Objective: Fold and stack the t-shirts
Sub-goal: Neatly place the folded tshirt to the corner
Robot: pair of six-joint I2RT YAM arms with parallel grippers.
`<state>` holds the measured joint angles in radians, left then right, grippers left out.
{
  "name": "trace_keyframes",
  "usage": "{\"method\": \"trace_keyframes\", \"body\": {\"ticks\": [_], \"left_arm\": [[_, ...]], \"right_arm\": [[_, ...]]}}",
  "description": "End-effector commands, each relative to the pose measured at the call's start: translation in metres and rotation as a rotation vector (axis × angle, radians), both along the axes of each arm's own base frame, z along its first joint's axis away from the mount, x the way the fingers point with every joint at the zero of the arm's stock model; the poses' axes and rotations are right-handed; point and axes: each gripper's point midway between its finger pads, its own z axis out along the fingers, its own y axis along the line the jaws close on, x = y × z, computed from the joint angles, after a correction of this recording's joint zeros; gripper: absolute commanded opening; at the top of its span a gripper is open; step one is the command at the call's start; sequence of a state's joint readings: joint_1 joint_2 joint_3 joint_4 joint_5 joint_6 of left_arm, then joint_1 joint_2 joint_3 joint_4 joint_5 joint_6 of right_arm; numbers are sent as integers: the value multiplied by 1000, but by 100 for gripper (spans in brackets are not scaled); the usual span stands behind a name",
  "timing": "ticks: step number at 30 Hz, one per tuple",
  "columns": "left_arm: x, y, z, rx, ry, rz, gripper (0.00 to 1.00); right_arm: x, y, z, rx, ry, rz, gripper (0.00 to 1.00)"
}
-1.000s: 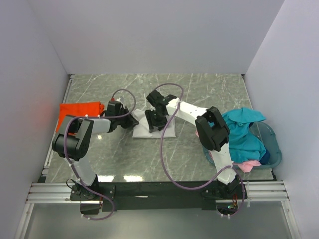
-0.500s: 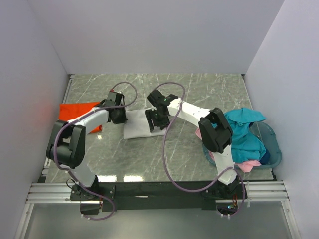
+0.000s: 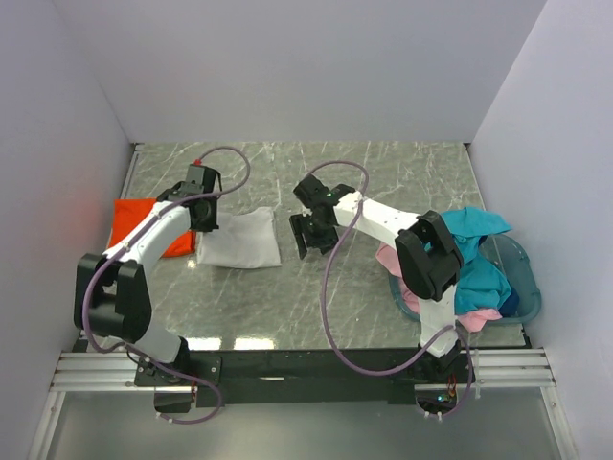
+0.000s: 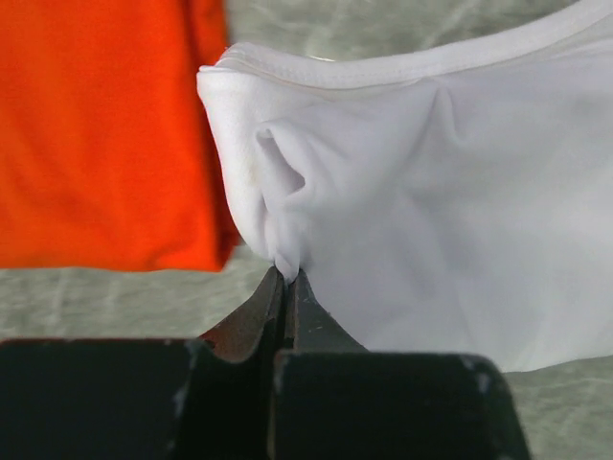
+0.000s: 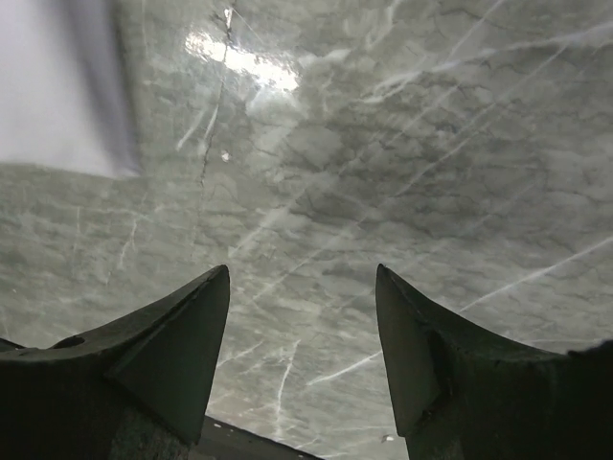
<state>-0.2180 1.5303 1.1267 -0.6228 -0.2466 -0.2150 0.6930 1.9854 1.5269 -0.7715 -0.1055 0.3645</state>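
Note:
A folded white t-shirt [image 3: 242,239] lies left of the table's middle. My left gripper [image 3: 201,217] is shut on its left edge, and the left wrist view shows a pinch of white cloth [image 4: 287,259] between the closed jaws. Just left of it lies the folded orange t-shirt [image 3: 144,222] [image 4: 96,134]. My right gripper [image 3: 311,235] stands open to the right of the white shirt, with only bare marble between its fingers [image 5: 201,326]. A teal t-shirt [image 3: 469,251] and a pink one [image 3: 474,316] are heaped in the basket at the right.
The translucent teal basket [image 3: 527,292] sits at the right edge of the table. White walls enclose the marble table [image 3: 383,182] on three sides. Purple cables loop above both arms.
My left gripper has dragged the white t-shirt leftward, up beside the orange one. My right gripper has come off the shirt, opened and drawn a little to the right.

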Motion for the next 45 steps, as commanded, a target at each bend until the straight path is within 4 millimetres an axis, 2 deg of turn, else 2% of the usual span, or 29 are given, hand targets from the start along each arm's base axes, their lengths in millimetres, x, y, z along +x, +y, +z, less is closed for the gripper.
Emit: {"method": "trace_keyframes", "body": {"ticks": [1, 9, 14, 24, 38, 45], "left_arm": [[6, 26, 36, 97, -91, 16, 0], [22, 50, 61, 218, -128, 19, 0], [28, 63, 73, 218, -154, 37, 0], [36, 78, 109, 239, -214, 84, 0], [32, 95, 163, 260, -307, 97, 0], [30, 101, 172, 253, -327, 110, 0]], "right_arm": [[5, -6, 22, 28, -62, 2, 69], [-3, -9, 14, 28, -39, 12, 69], [-5, -9, 15, 35, -33, 14, 69], [-7, -11, 8, 23, -20, 25, 69], [-7, -7, 4, 29, -3, 35, 69], [-8, -5, 4, 40, 2, 36, 69]]}}
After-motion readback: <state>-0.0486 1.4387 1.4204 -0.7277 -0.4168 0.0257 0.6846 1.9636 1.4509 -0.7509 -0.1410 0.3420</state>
